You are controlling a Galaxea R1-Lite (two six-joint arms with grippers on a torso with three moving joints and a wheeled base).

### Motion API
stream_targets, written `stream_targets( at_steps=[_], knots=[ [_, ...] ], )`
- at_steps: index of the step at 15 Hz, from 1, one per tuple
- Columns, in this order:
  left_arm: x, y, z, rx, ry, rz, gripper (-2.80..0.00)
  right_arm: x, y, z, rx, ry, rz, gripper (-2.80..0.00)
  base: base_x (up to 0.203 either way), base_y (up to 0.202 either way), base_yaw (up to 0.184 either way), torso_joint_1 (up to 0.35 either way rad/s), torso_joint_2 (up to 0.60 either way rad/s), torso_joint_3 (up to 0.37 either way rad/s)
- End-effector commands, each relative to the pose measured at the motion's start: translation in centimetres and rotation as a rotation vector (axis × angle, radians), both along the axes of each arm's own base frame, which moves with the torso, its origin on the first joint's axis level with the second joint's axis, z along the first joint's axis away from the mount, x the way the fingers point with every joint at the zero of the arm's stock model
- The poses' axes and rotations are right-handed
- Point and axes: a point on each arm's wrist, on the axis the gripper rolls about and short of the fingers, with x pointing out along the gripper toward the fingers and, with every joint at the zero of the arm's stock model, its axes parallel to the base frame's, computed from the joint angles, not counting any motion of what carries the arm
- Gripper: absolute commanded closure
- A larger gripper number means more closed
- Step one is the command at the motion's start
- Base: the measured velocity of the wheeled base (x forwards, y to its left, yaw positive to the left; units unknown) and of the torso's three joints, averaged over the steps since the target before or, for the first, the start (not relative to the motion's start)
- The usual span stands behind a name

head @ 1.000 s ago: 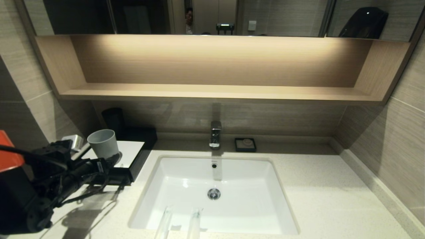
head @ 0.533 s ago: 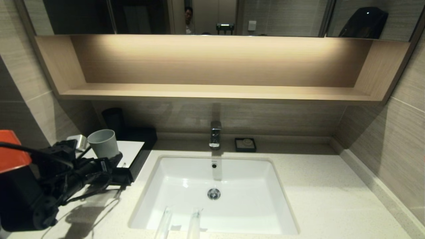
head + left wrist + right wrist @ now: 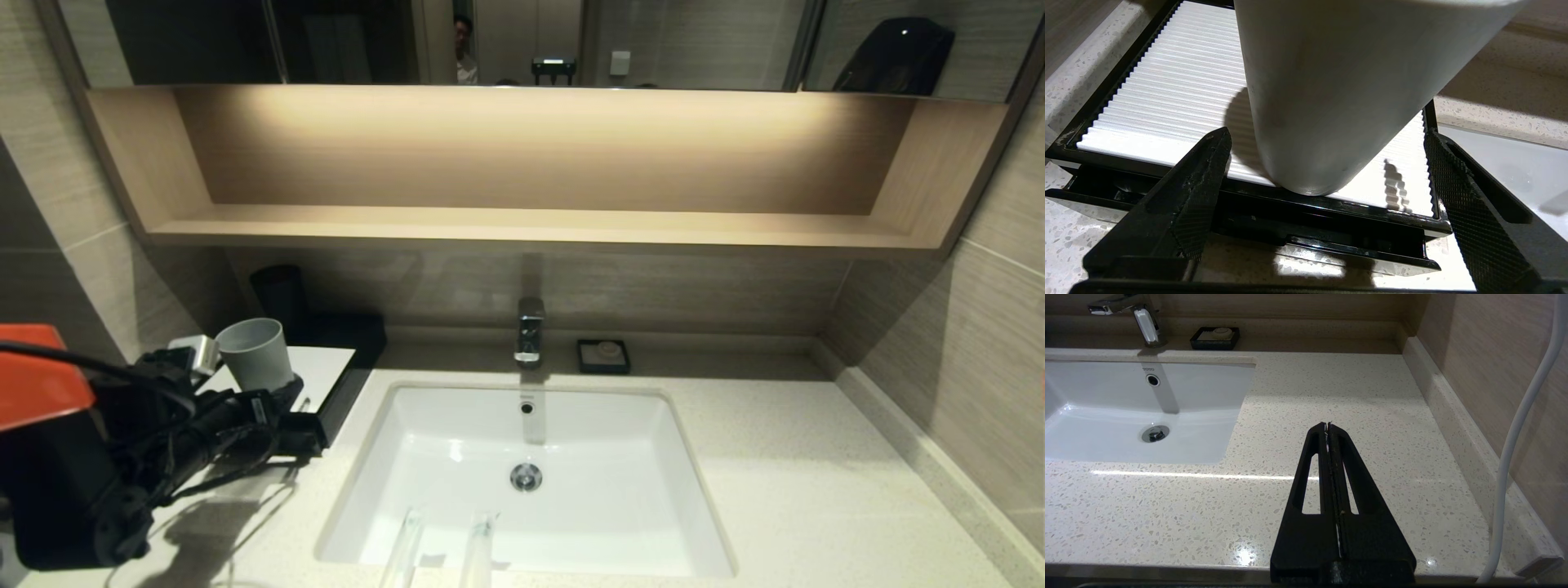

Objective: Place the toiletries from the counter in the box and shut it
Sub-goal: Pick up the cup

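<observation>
**Left gripper at the front of the box, fingers wide**

At the left end of the counter [image 3: 775, 457], from the head camera, we see the black box [image 3: 347, 384] with its white top panel beside the white sink [image 3: 526, 490]. A grey cup [image 3: 255, 354] stands upright on that panel. Our left gripper [image 3: 298, 420] sits low at the front edge of the box, in front of the cup, the dark arm trailing back toward the lower left. Two slim clear packets [image 3: 441, 547] lie near the front rim of the sink, side by side and close together; part of each is cut off at the edge of the view. A tap [image 3: 529, 329] stands behind the sink, a small black soap dish [image 3: 603, 356] just to its right, and a wooden shelf [image 3: 531, 224] runs along the wall above.

From the left wrist camera, we see our fingers [image 3: 1184, 196] spread wide, one on each side of the cup [image 3: 1339, 94], neither touching it. The cup rests near the front of the ribbed white panel [image 3: 1167, 94]. Below the panel, the black drawer front [image 3: 1331, 245] sticks out a little over the speckled counter [image 3: 1069, 241].

From the right wrist camera, we see the right gripper [image 3: 1327, 426] with its fingers pressed together, holding nothing, hovering over bare counter [image 3: 1167, 506] to the right of the sink [image 3: 1094, 416]. The tap [image 3: 1145, 328] and soap dish [image 3: 1214, 338] stand at the far wall.
</observation>
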Motion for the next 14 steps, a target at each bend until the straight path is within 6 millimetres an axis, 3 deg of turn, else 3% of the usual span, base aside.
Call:
stream_targets(
  at_steps=[1, 14],
  knots=[
    [0.09, -0.02, -0.04, 0.001, -0.005, -0.002, -2.80, -0.01, 0.00, -0.01, 0.000, -0.001, 0.000, 0.00, 0.000, 0.000, 0.000, 0.000, 0.00, 0.000],
    [0.25, 0.01, 0.02, 0.009, -0.037, -0.001, -2.80, -0.01, 0.00, -0.01, 0.000, -0.001, 0.000, 0.00, 0.000, 0.000, 0.000, 0.000, 0.00, 0.000]
  ],
)
